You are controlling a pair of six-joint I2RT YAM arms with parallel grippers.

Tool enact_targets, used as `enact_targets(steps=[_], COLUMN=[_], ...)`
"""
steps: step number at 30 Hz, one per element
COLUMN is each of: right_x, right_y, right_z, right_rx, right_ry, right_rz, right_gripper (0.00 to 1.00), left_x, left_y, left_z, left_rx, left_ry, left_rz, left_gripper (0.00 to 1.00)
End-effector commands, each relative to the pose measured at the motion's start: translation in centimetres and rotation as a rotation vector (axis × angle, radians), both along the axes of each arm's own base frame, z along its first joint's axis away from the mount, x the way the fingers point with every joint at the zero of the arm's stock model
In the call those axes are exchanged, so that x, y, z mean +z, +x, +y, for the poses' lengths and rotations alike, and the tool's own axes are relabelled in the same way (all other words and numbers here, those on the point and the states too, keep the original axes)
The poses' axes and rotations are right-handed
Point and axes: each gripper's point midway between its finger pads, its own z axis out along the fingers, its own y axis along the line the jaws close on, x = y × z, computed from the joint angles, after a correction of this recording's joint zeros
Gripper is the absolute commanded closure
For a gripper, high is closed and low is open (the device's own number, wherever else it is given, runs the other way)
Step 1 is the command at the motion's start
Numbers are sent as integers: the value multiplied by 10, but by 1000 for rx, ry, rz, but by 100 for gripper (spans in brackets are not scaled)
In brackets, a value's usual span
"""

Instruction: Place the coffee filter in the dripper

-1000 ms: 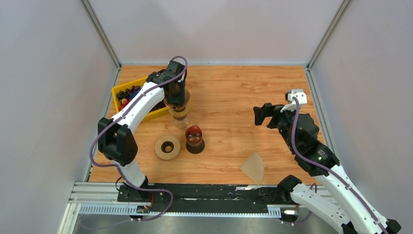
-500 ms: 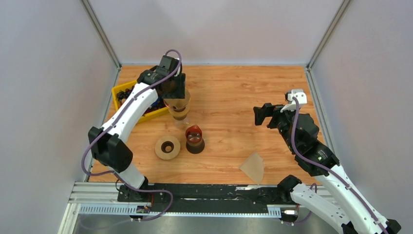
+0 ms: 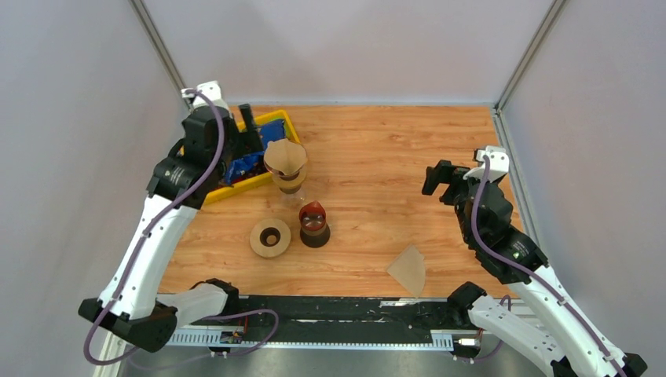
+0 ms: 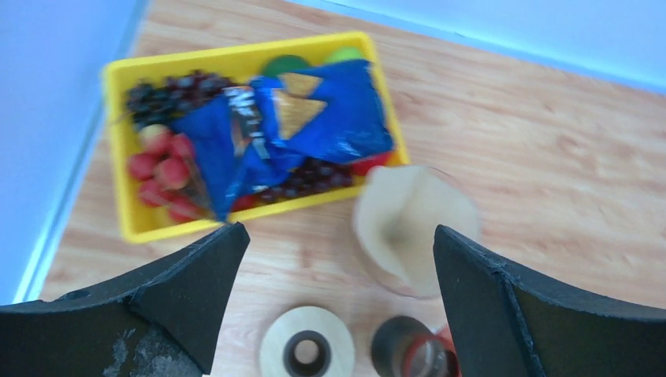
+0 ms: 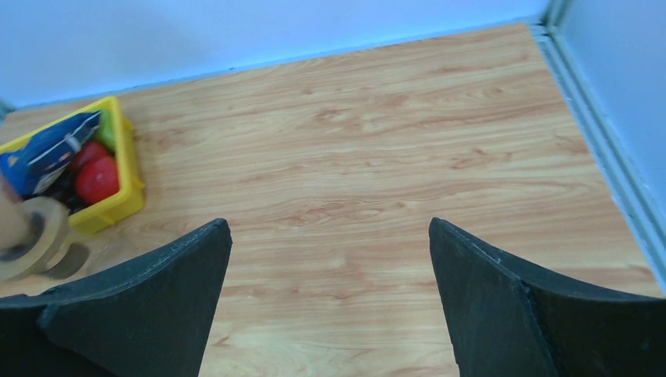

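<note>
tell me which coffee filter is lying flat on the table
The folded coffee filter, alone at front right; the opened filter sits in the dripper.

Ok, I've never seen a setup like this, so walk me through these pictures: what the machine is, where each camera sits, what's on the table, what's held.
These are two robot arms bolted at the near edge of a wooden table. The wide picture looks down from above and behind them; the other two come from a camera on each wrist, the dark shapes at the bottom being that arm's own fingers. The left end effector and right end effector are both open and hold nothing. On the table: a yellow tray of fruit and a blue packet, a dripper with a paper filter sitting in it, a wooden ring, a dark red-brown piece, and a second paper filter lying flat near the front.
</note>
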Motion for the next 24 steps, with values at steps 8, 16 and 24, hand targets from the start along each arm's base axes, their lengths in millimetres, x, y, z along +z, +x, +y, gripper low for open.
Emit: enact_targets(steps=[8, 16, 24], right_x=[10, 2, 3], right_y=[-9, -7, -9], right_z=[-60, -65, -68], right_rx=[-349, -395, -411], right_ry=[60, 39, 62], right_rz=[-39, -25, -35], right_gripper=[0, 0, 0], left_x=[-61, -90, -91], left_y=[-26, -33, -41], left_z=[143, 143, 142], left_rx=[669, 663, 648], left_ry=[-92, -116, -114], left_rz=[-45, -36, -35], left_gripper=[0, 0, 0])
